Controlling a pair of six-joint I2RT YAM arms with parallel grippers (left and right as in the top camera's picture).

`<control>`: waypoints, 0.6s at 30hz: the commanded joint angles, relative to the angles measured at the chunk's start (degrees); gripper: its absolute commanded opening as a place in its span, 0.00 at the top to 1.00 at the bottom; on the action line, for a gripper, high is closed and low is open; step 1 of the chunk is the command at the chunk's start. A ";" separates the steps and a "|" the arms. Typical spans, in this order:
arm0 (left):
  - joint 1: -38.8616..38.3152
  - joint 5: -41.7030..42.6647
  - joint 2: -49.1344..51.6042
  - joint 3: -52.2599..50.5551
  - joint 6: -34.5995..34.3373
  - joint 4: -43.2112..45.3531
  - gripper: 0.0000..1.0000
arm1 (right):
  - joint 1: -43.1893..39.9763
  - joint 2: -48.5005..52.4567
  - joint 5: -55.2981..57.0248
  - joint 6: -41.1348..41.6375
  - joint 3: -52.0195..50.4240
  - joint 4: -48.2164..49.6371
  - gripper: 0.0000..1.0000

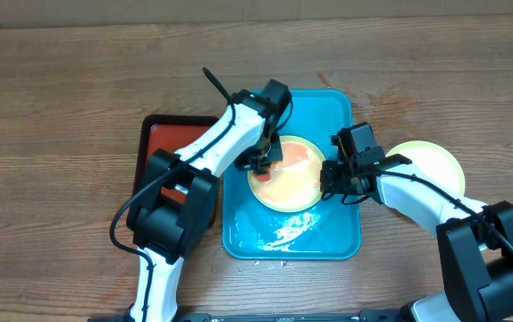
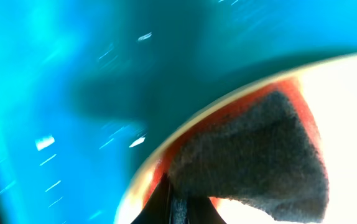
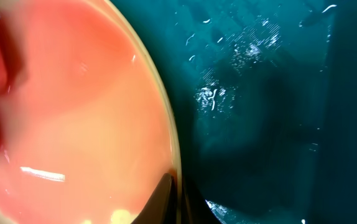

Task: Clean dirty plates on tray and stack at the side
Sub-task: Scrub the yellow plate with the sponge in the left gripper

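A pale yellow plate [image 1: 290,179] smeared orange-red lies tilted on the turquoise tray [image 1: 337,234]. My left gripper [image 1: 262,161] is shut on a dark grey sponge [image 2: 253,155] pressed on the plate's left part; the plate [image 2: 346,106] and the tray [image 2: 73,93] show in the left wrist view. My right gripper [image 1: 332,182] is shut on the plate's right rim, seen close in the right wrist view [image 3: 173,186] with the plate [image 3: 85,124] and the tray [image 3: 272,124]. A second pale yellow-green plate [image 1: 435,165] sits on the bare wood at the right. The third plate is out of view.
A red tray with a black rim [image 1: 163,143] lies left of the turquoise tray, partly under my left arm. White foam or water streaks [image 1: 288,231] lie on the turquoise tray's front part. Brown wood tabletop [image 1: 60,134] surrounds everything.
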 commanded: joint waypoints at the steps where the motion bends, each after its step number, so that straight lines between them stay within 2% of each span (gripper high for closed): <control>1: -0.96 14.34 2.12 -1.27 1.75 6.40 0.96 | -0.09 2.32 3.56 -1.33 -1.03 -1.18 0.96; 5: -3.13 24.28 2.16 -2.78 1.22 12.35 0.96 | -0.09 2.32 3.58 -1.33 -1.03 -1.16 0.96; 9: -5.01 28.28 2.16 -2.78 0.52 12.59 0.96 | -0.09 2.32 3.58 -1.33 -1.03 -1.22 0.96; 14: -4.94 28.70 2.16 -2.78 -1.55 8.22 0.96 | -0.09 2.32 3.58 -1.33 -1.03 -1.31 0.96; 18: -3.19 25.62 2.14 -2.78 -2.62 3.30 0.95 | -0.09 2.32 3.56 -1.33 -1.03 -1.33 0.96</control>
